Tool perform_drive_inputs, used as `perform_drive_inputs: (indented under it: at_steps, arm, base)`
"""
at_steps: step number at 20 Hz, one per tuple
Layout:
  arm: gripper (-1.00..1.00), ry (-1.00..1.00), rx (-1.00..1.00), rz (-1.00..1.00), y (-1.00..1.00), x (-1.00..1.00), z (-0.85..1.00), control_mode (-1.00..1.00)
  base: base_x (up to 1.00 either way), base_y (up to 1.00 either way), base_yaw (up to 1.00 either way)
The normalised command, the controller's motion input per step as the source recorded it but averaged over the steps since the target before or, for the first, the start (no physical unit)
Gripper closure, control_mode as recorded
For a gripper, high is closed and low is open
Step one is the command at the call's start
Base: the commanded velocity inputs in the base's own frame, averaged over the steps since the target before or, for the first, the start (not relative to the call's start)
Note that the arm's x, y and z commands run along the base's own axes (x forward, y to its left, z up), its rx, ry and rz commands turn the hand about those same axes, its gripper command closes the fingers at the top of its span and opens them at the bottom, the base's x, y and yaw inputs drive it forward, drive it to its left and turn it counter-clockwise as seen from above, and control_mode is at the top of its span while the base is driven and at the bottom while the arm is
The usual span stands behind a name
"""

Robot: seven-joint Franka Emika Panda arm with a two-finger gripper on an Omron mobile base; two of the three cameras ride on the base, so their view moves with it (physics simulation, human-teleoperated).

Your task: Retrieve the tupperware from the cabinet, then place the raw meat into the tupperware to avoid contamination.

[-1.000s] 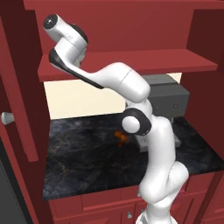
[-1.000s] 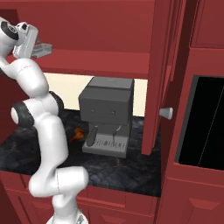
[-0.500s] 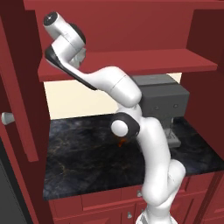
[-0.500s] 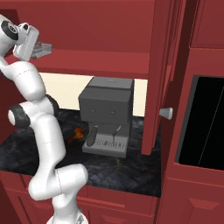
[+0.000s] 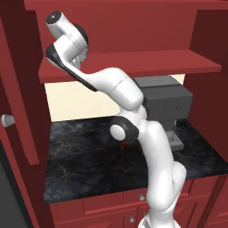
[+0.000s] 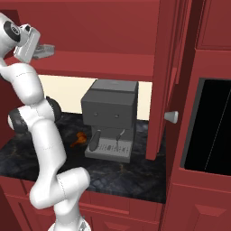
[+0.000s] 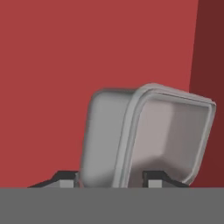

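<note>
- Translucent grey-white plastic sits right at the gripper [image 7: 113, 180]: in the hand view the tub [image 7: 146, 139] stands between the two dark fingertips [image 7: 154, 179], one low on each side of its near wall and rim.
- The jaws stand partly apart with that wall between them; the tips look to be at the plastic, but I cannot tell whether they press on it yet.
- In the right base view the tub [image 6: 45, 50] lies just ahead of the gripper [image 6: 37, 48], resting on the red shelf [image 6: 103, 63] inside the cabinet [image 6: 113, 27].
- Behind the tub, past the jaws, is the cabinet's flat red shelf surface; a darker red side panel runs along one edge of the hand view.
- The open cabinet door [image 6: 164, 76] with its round silver knob [image 6: 171, 117] stands well off to the right of the jaws.
- Well below the jaws, on the dark marbled counter [image 6: 131, 173], stands a dark grey boxy machine [image 6: 110, 118].
- The meat [image 6: 79, 138], a small orange-brown lump, lies on the counter just beside the machine, partly hidden by the arm in the left base view.
- The tub's mouth faces up in the right base view; in the hand view it appears rolled on its side, mouth toward the right edge.
- Its long axis seems to run away from the jaws, into the cabinet.
</note>
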Motion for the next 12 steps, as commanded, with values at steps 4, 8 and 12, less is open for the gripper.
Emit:
perform_drive_inputs:
  at_steps: [4, 8, 12]
  arm:
    - [1.0, 0.06, 0.0, 0.0, 0.29, 0.0, -0.26, -1.0]
    - [1.0, 0.02, 0.0, 0.0, 0.29, 0.0, -0.17, -1.0]
    - [1.0, -0.02, -0.03, 0.0, 0.23, 0.0, -0.03, -1.0]
  base:
    - [0.0, 0.0, 0.0]
    - [0.0, 0.0, 0.0]
    - [0.0, 0.0, 0.0]
